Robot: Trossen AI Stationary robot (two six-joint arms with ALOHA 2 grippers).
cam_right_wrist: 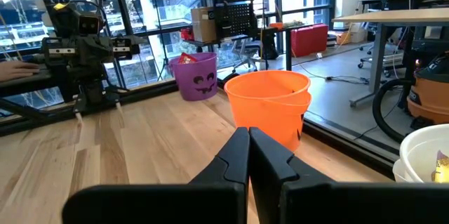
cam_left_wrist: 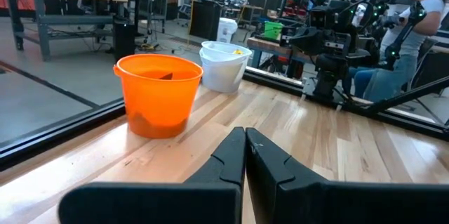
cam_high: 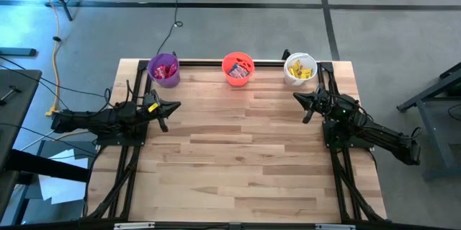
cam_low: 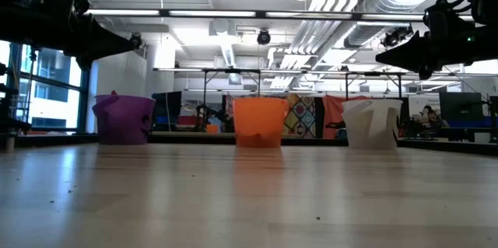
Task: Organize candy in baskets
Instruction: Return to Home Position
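Observation:
Three baskets stand in a row along the table's far edge: a purple one [cam_high: 163, 69] with red candy, an orange one [cam_high: 238, 68] with candy inside, and a white one [cam_high: 300, 69] with yellow candy. My left gripper [cam_high: 175, 105] is shut and empty at the table's left side, pointing level toward the right. My right gripper [cam_high: 297, 99] is shut and empty at the right side, pointing toward the left and slightly far. In the left wrist view the shut fingers [cam_left_wrist: 245, 155] point to the right of the orange basket [cam_left_wrist: 158, 94]; in the right wrist view the shut fingers [cam_right_wrist: 248, 155] face the orange basket [cam_right_wrist: 268, 104].
The wooden tabletop [cam_high: 238, 158] between the arms and the near edge holds no objects. A black rail [cam_high: 238, 62] runs along the far edge behind the baskets. A person sits beyond the table [cam_left_wrist: 414, 27] in the left wrist view.

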